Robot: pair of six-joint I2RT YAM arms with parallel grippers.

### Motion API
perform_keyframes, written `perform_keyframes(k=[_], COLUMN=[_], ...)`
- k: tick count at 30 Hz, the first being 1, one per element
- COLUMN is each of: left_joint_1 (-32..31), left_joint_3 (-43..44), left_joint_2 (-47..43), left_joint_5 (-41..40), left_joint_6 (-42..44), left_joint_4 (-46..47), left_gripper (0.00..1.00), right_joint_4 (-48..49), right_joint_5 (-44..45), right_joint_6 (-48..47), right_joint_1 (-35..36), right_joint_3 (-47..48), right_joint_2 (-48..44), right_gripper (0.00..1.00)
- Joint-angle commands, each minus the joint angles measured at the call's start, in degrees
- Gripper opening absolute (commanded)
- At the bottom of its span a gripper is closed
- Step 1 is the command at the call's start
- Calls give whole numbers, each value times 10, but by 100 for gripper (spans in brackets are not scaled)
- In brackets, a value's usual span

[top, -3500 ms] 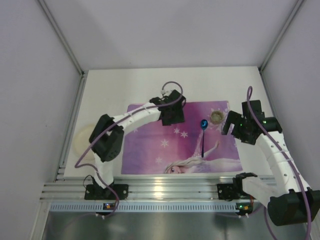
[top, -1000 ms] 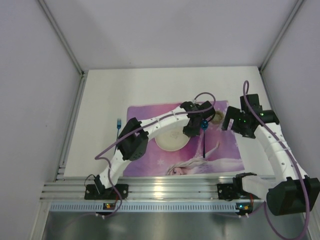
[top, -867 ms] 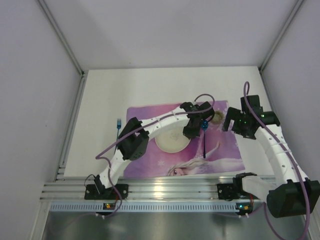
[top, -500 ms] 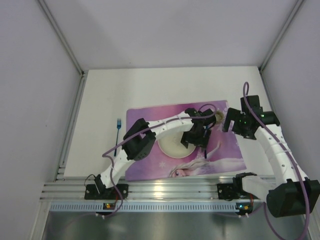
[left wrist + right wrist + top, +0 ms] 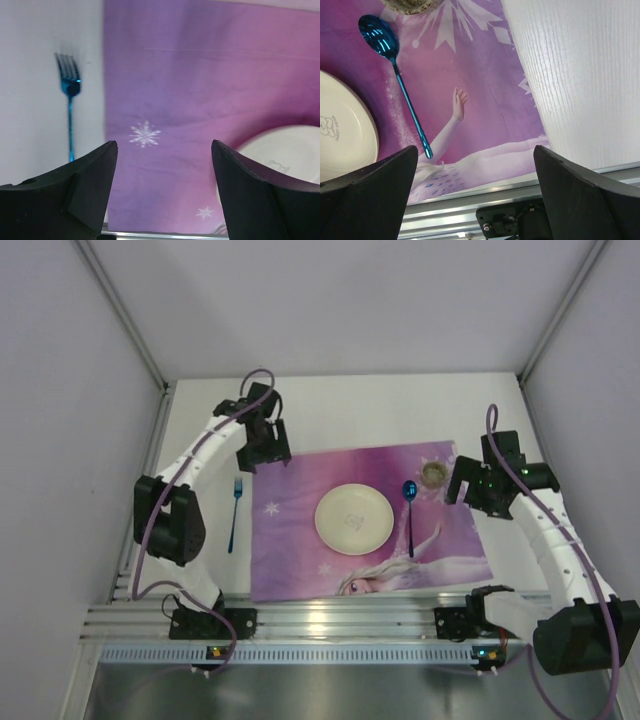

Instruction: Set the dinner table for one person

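The left gripper (image 5: 164, 147) has its fingers spread wide with nothing between them. It hangs above the far left corner of the mat (image 5: 300, 490). The fork (image 5: 69, 115) lies off to its side on bare table (image 5: 350, 405), tines pointing away from the arm bases, just beside the mat's left edge with a thin white strip between. The right gripper (image 5: 475, 150) is also parted and empty, near the mat's right edge. Below it the spoon (image 5: 400, 80) lies on the mat, bowl toward the far side, just right of the plate (image 5: 353, 519) and apart from it. The plate sits about mid-mat, and the cup (image 5: 433, 474) stands on the mat's far right corner, just beyond the spoon's bowl. The white table spreads under everything, from the rail at the bases to the far wall. The setting looks essentially laid, with only the fork left to handle, so this reads as the closing step. The next move likely calls for bringing the left gripper to the fork and closing on it, taking care not to drag the mat or knock the cup.
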Motion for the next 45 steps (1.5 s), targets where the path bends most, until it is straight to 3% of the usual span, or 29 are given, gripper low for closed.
perform_keyframes(k=[1, 10, 16, 28, 32, 33, 35, 41, 45], left_joint_1=[50, 173, 203, 204, 204, 204, 204, 182, 100], left_joint_3=[-47, -152, -195, -214, -214, -213, -206, -138, -87], left_joint_2=[-20, -23, -10, 57, 76, 82, 90, 28, -20], left_joint_5=[-20, -15, -2, 15, -5, -7, -18, -19, -32], left_joint_6=[64, 120, 134, 134, 135, 135, 134, 95, 50], left_joint_4=[-2, 59, 92, 140, 142, 142, 138, 80, 22], left_gripper=[80, 64, 60, 40, 19, 8, 0, 0, 0], right_joint_4=[8, 6, 8, 11, 11, 12, 13, 20, 30], right_joint_5=[2, 6, 8, 12, 14, 13, 12, 2, -6], right_joint_6=[-7, -5, -2, 0, 2, 3, 3, 3, 1], right_joint_1=[-3, -4, -4, -4, -4, -5, -4, -4, -4], right_joint_3=[2, 13, 6, 18, 17, 18, 21, 30, 35], right_joint_2=[4, 10, 18, 41, 46, 47, 50, 61, 75], right_gripper=[100, 100, 100, 100, 100, 100, 100, 100, 100])
